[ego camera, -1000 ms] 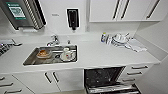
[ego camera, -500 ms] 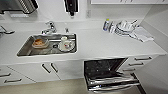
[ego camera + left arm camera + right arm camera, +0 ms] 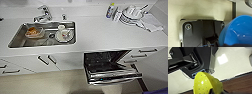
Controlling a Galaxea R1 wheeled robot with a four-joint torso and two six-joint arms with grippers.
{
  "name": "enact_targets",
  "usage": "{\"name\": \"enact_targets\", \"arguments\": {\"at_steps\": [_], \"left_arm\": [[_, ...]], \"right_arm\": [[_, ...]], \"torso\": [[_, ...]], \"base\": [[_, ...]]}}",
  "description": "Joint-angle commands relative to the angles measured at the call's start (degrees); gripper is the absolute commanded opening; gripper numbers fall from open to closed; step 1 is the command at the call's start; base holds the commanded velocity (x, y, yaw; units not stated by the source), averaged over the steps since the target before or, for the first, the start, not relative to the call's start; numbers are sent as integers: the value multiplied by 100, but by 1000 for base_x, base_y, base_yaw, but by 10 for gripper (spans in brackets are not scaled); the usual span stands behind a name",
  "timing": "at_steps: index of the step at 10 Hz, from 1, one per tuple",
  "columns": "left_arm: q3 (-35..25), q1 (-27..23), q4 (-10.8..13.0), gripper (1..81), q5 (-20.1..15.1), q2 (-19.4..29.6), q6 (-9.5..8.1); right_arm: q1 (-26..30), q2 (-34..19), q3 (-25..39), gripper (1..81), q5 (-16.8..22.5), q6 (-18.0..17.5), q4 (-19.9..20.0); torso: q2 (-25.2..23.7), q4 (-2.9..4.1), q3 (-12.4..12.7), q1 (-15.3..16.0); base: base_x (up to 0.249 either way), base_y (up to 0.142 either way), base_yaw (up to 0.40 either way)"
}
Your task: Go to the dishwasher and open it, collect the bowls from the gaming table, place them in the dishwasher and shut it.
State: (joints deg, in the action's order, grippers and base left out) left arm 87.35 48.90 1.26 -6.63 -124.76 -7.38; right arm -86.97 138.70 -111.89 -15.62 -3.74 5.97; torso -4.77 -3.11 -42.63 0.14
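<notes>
1. Head view is showing the white countertop [image 3: 100, 35] running across the scene, with the steel sink [image 3: 17, 37] sitting toward its left end and a stack of white dishes [image 3: 131, 15] resting near its back right corner.
2. Under the counter's front edge, right of the sink, the dishwasher [image 3: 110, 70] is standing open, its steel door [image 3: 115, 76] hanging down and the dark inside showing above it; so the opening step looks done.
3. In the left wrist view the blue bowl [image 3: 238, 31] is showing large and close to the camera, over pale floor. It seems to be riding in the left gripper, but whether the fingers are spread or pinching its rim cannot be told.
4. In the right wrist view the yellow-green bowl [image 3: 205, 83], dotted with small holes, is sitting just as close to that camera. It is likely being carried too, yet the state of those fingers cannot be told either.
5. Judging from this, both bowls are arriving at the dishwasher and loading is the step in hand.
6. Doing it well likely means squaring the base to the open door, bringing one bowl at a time low over the rack, and keeping the arms clear of the door's edge and the counter's front lip.
</notes>
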Motion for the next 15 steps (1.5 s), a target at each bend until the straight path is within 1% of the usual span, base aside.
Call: {"name": "enact_targets", "arguments": {"at_steps": [1, 2, 3, 4, 5, 6, 7, 8, 9, 10, 11, 12, 13, 15], "left_arm": [[-561, -1472, -178, 10, -1640, 205, -220], [-569, -1833, -170, 10, -1877, 108, -396], [-569, -2158, -170, 10, -2105, -23, -528], [-517, -2379, -135, 10, -2254, -250, -694], [-387, -2660, -126, 10, -2392, -468, -782], [-253, -2915, -143, 10, -2659, -683, -853], [-24, -3125, -117, 10, -2852, -973, -950], [309, -3381, -108, 10, -3090, -1377, -1003], [591, -3584, -117, 10, -3345, -1728, -1003], [749, -3794, -126, 10, -3459, -1974, -1038], [959, -4049, -90, 10, -3512, -2280, -1186], [1136, -4251, -99, 10, -3608, -2493, -1196], [1459, -4461, -117, 10, -3784, -2843, -1205], [1865, -4761, -152, 10, -3846, -3266, -1205]], "right_arm": [[-142, -226, 89, 10, 445, 31, -52], [-133, -218, 89, 10, 445, 31, -52], [-124, -200, 80, 10, 445, 31, -52], [-124, -174, 71, 10, 437, 31, -52], [-106, -165, 89, 10, 437, 31, -52], [-98, -148, 98, 10, 437, 31, -52], [-98, -139, 107, 10, 419, 31, -52], [-106, -139, 115, 10, 358, 40, -52], [-89, -121, 115, 10, 358, 31, -52], [-63, -112, 89, 10, 358, 23, -44], [-62, -95, 71, 10, 358, 31, -52], [-45, -77, 80, 10, 358, 31, -52], [-45, -68, 107, 10, 358, 31, -52], [-1, -42, 89, 10, 358, 31, -44]], "torso": [[0, 0, 4, 0], [2, 0, -35, 0], [5, 0, -59, 0], [5, 0, -46, 2], [5, 0, -48, 2], [6, 0, -48, 5], [6, 0, -48, 5], [6, 0, -48, 5], [6, 0, -48, 5], [9, 0, -50, 5], [9, 0, -50, 7], [11, 0, -53, 7], [11, 0, -53, 7], [11, 0, -55, 7]], "base": [[0, 0, 0], [0, 0, 0], [0, 0, 0], [0, 0, 0], [0, 0, 0], [0, 0, 0], [0, 0, 0], [0, 0, 0], [0, 0, 0], [0, 0, 0], [0, 0, 0], [0, 0, 0], [0, 0, 0], [0, 0, 0]]}}
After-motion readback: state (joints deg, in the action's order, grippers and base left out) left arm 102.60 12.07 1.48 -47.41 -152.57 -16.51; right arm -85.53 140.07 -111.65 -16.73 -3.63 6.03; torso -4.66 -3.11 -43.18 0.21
